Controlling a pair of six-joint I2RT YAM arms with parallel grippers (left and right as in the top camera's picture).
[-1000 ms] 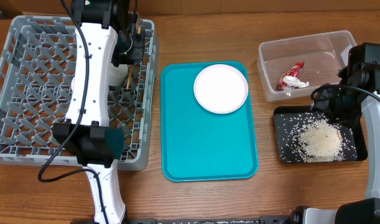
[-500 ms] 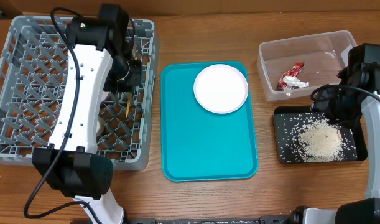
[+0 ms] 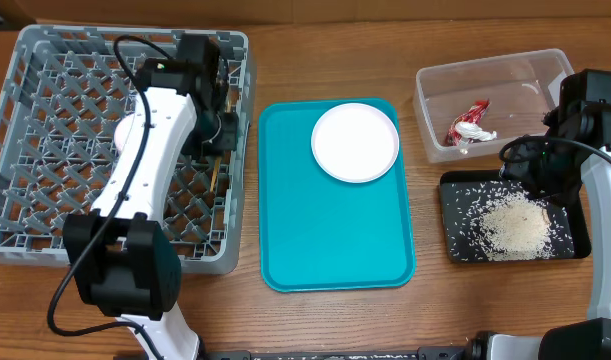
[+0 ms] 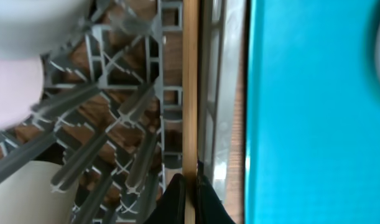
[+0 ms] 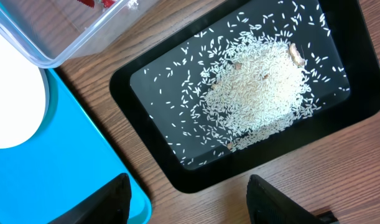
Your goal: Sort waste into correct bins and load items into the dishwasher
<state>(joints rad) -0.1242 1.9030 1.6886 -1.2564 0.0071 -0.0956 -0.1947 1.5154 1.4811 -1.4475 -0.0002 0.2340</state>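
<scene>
The left arm [image 3: 135, 190] reaches from the near tabletop edge up across the grey dish rack [image 3: 45, 100]. Its end effector [image 4: 190, 198] is pinched shut on a wooden chopstick [image 4: 190, 93], which runs straight ahead of the fingertips along the rack wall beside the teal tray [image 3: 335, 230]. The right end effector [image 5: 190, 205] hovers empty with its fingers spread wide, and the rice [image 5: 258, 93] in the black tray [image 5: 134, 93] lies just ahead of it. The left arm hides much of the rack. Blurred pale shapes beside the left end effector cannot be made out.

Plastic rack [image 3: 55, 110]; glossy teal tray [image 3: 335, 230]; wooden chopstick [image 4: 190, 93].
</scene>
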